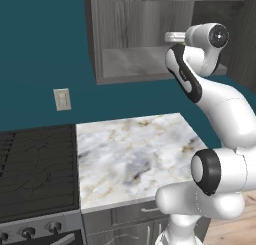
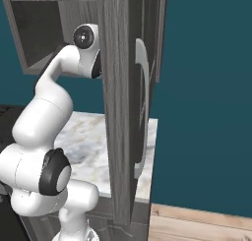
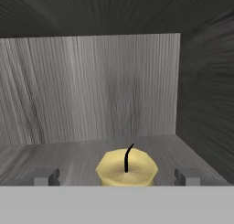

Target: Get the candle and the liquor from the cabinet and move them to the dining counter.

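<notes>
The candle (image 3: 126, 168), pale yellow with a black wick, stands on the shelf inside the cabinet (image 1: 140, 44). My gripper (image 3: 117, 177) is open and reaches into the cabinet. One fingertip (image 3: 45, 176) is left of the candle and the other (image 3: 188, 176) is right of it, both clear of the wax. The candle's lower part and holder are hidden at the bottom of the hand view. The cabinet door (image 2: 120, 112) stands swung open, its silver bar handle (image 2: 142, 107) facing right. The liquor and the dining counter are out of view.
A small marble worktop (image 1: 130, 154) lies below the cabinet, with a black stove (image 1: 35, 164) to its left. The cabinet's back wall (image 3: 91, 90) and right side wall (image 3: 205, 90) stand close around the candle. A wall socket (image 1: 62, 99) is on the teal wall.
</notes>
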